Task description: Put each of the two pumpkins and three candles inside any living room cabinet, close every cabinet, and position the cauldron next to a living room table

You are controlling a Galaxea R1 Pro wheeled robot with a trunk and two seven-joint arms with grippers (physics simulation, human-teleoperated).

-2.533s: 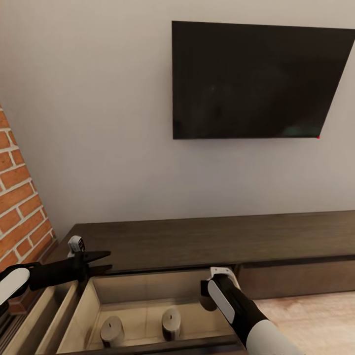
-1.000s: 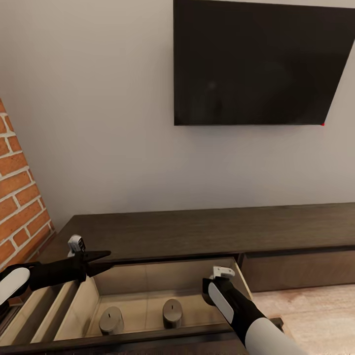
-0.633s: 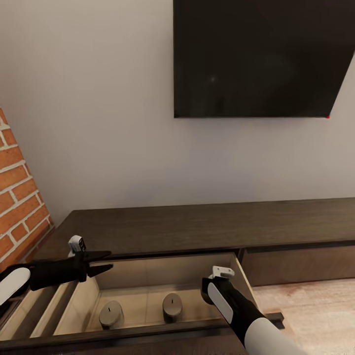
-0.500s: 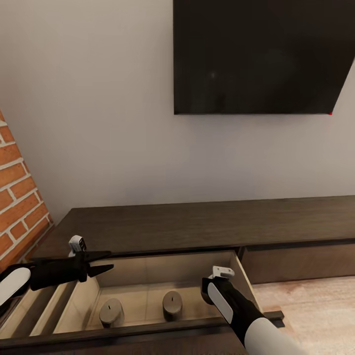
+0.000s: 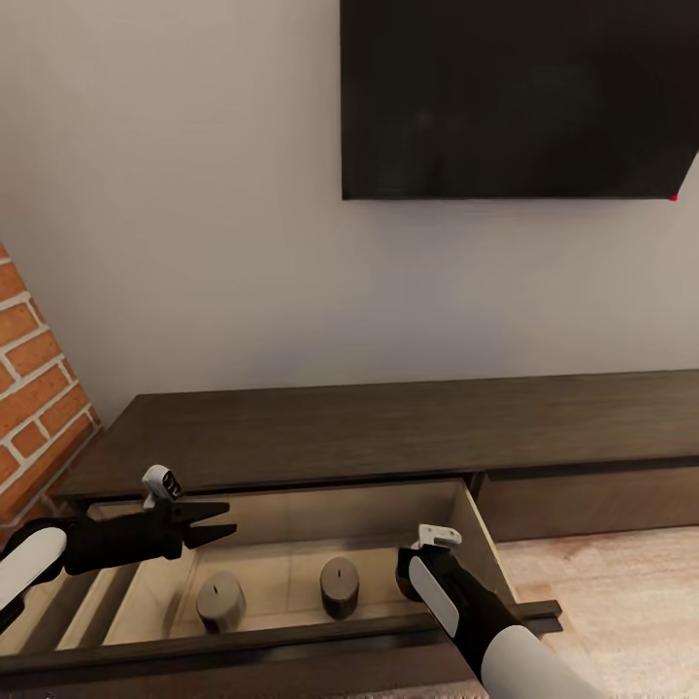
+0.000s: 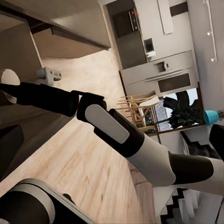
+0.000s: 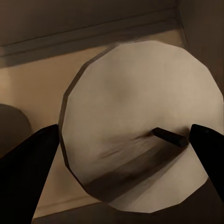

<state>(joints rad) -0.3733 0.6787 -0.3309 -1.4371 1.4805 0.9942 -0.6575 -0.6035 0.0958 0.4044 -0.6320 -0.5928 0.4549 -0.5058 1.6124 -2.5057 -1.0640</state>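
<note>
Below the TV [image 5: 515, 97], the cabinet [image 5: 388, 437] drawer held two candles [image 5: 221, 600], a third [image 7: 140, 126] sat between the right gripper's [image 7: 126, 158] parted fingers, seemingly unclamped, the left gripper [image 5: 216, 522] gaped above the drawer, and the view had tilted since earlier.
</note>
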